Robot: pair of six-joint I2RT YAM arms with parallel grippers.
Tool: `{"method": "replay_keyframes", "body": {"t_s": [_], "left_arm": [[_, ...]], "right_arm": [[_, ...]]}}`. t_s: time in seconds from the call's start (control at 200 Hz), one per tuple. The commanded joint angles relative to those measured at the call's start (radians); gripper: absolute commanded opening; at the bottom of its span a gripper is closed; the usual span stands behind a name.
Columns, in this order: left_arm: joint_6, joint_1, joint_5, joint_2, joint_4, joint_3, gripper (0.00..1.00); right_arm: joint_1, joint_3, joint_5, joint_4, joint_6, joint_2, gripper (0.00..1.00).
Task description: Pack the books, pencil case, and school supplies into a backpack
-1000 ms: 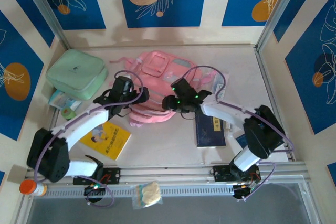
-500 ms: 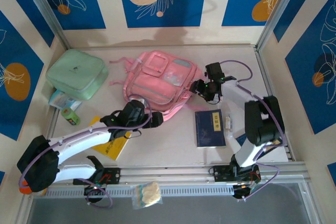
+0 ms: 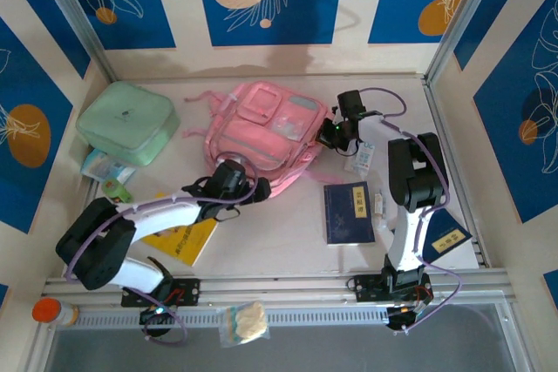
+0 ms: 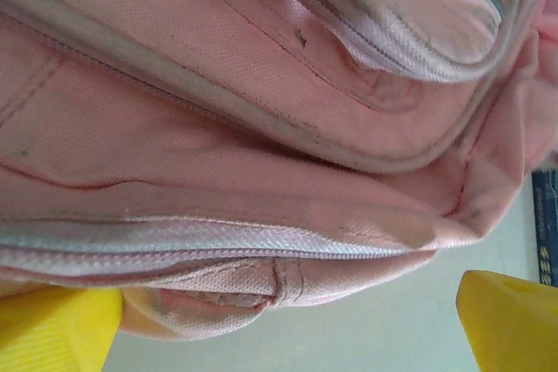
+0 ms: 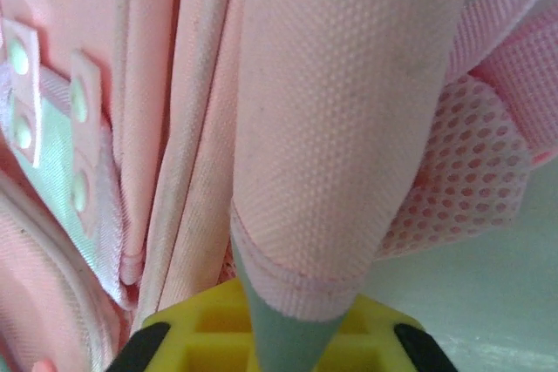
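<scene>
At inspection I found the backpack [image 3: 261, 132] lying flat on the table [image 3: 288, 246], pockets upward, between the two arms. The right gripper [image 3: 334, 134] stood at the pack's right-hand edge, and in its wrist view its jaws were clamped tight on a pink fabric fold of the pack [image 5: 349, 111]. The left gripper [image 3: 234, 179] sat at the pack's near edge with its jaws spread fully and nothing between them. The pack lay directly beyond it, and a zip seam [image 4: 261, 246] ran crosswise from one fingertip to the other. I judged the left arm better placed to work that seam while the right one anchored the pack. One navy book [image 3: 349, 213] lay nearer the right arm's base, long axis running near to far. The yellow paperback [image 3: 193, 241] lay partly under the left arm.
</scene>
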Motion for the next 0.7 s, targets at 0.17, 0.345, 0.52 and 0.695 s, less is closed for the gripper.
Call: {"method": "replay_keyframes", "body": {"t_s": [0.17,0.345,0.52,0.695], "left_arm": [[0.143,0.197,0.006,0.093,0.066,0.104,0.99],[0.219,0.301,0.039,0.131,0.027,0.201,1.00],[0.310,0.334,0.056,0.098,-0.043,0.258,0.99],[0.378,0.360,0.025,-0.002,-0.230,0.324,0.99]], "right_arm": [[0.041,-0.150,-0.096,0.006,0.024,-0.293,0.00],[0.125,-0.271,-0.046,0.029,0.117,-0.403,0.00],[0.153,-0.356,0.095,0.063,0.259,-0.439,0.00],[0.163,-0.415,0.131,0.130,0.439,-0.476,0.00]]}}
